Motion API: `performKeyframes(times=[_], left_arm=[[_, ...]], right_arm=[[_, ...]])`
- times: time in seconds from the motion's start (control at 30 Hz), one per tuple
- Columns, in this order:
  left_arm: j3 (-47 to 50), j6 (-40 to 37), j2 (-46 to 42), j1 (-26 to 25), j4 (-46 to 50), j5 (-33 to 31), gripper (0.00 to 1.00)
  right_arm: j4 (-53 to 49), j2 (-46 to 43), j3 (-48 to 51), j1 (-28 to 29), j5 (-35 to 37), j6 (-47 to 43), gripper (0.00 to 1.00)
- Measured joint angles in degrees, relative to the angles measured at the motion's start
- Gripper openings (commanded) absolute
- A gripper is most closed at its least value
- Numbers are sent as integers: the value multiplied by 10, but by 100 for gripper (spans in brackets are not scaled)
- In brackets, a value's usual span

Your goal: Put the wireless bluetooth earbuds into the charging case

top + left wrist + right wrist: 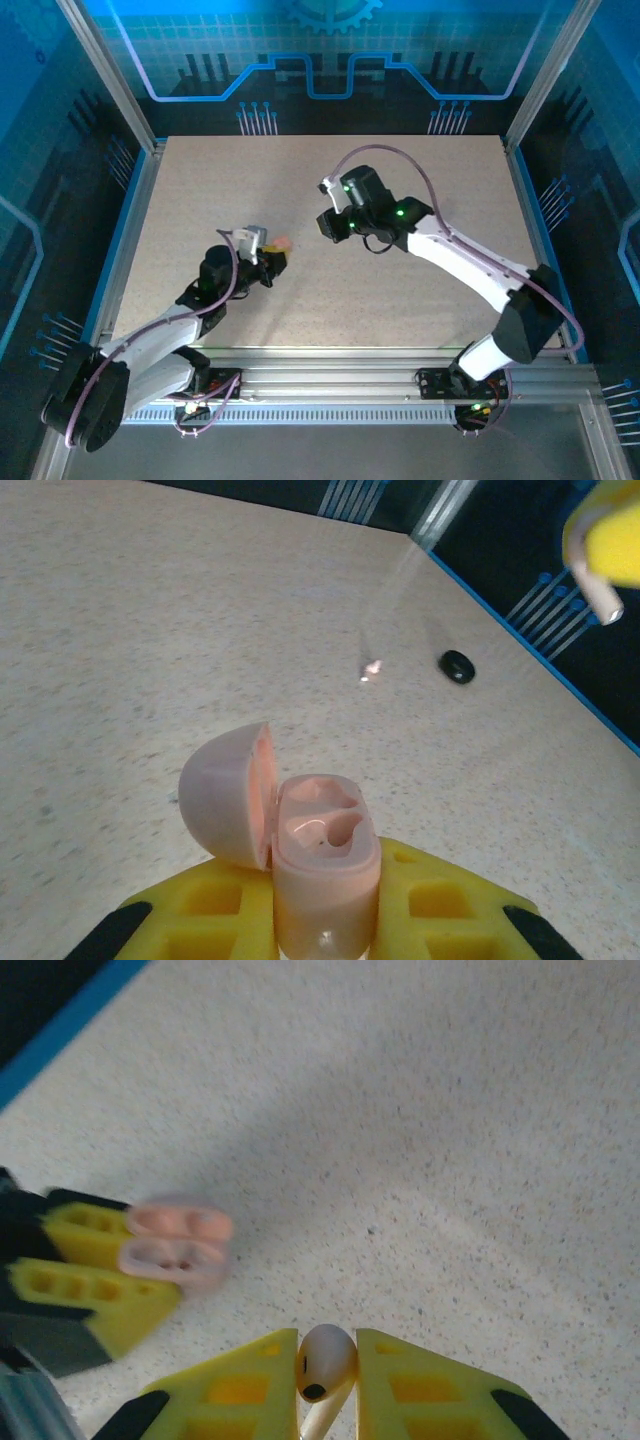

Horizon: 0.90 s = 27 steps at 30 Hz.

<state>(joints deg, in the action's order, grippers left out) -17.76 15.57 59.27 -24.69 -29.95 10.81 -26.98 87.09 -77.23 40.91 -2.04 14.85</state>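
My left gripper (322, 890) is shut on the pale pink charging case (326, 860), which stands upright between the yellow fingers. Its lid (226, 796) is swung open to the left and both sockets are empty. My right gripper (328, 1348) is shut on a pale earbud (326, 1358), stem pointing back between the fingers. From the right wrist, the case (178, 1240) sits low left, some way off. From above, the case (284, 242) and left gripper (272, 262) are left of centre, the right gripper (328, 228) just to their right. The earbud's stem (604, 602) hangs at the left wrist view's top right.
A small black rounded object (457, 666) lies on the speckled table (150, 630) near the blue right edge. A tiny pale glinting bit (372, 668) lies just left of it. Metal posts and blue walls fence the table.
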Motion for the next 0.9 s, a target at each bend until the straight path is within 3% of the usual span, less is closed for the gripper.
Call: performKeyframes(times=[0.47, 0.9], left_arm=[[-65, -23, 102, -111, -170, -1, 14], [-78, -38, 112, -123, -232, 0, 14]], right_arm=[[134, -130, 99, -2, -60, -10, 18], [200, -171, 163, -2, -90, -22, 17]])
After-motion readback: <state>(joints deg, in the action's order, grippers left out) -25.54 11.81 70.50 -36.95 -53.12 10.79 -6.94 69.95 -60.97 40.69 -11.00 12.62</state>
